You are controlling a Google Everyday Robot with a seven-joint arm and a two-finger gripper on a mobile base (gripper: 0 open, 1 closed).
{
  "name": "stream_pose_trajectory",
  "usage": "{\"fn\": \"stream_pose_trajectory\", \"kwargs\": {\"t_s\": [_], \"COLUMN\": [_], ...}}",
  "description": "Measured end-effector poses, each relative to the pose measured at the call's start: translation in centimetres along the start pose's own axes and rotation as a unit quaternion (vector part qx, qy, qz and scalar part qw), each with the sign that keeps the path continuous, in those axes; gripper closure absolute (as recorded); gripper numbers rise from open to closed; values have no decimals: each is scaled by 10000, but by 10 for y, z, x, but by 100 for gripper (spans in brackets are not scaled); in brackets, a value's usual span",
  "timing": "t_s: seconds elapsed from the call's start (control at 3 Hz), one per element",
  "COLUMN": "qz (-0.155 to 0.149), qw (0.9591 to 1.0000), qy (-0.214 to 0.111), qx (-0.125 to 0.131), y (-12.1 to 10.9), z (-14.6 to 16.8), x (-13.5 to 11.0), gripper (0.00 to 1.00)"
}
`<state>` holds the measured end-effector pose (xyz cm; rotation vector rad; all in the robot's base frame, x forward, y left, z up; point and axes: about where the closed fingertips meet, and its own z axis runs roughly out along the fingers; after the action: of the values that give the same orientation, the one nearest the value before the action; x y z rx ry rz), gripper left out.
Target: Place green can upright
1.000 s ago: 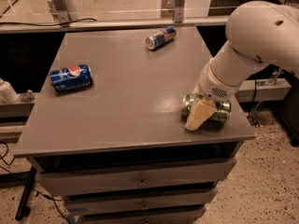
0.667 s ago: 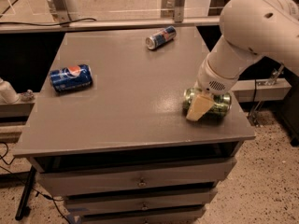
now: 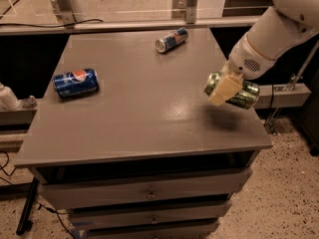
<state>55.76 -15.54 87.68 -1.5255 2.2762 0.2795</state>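
Clearance is opening between the grey table (image 3: 139, 128) and the green can (image 3: 245, 96), which was lying on it a second ago. The gripper (image 3: 227, 86), fingers clamped around the can, is holding it sideways above the right edge (shadow showing beneath), so turning it upright is remaining. The drawers (image 3: 149, 195) below are sitting shut, contents hidden.

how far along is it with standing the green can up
Done: the gripper, above the table's right side, is shut on the green can, holding it clear. In hand: the can lies sideways in the grasp. Left: turn it upright and set it down.
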Motion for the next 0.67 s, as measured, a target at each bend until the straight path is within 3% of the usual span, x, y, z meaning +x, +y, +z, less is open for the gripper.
{"fn": "stream_pose_trajectory", "kwargs": {"t_s": [0.33,0.67], "qz": [292,506], "qw": [9950,9794], "qy": [-923,-1906], "qx": [-253,-424], "y": [5,19], "z": [-25,-40], "x": [-13,-27], "gripper": [100,100]}}
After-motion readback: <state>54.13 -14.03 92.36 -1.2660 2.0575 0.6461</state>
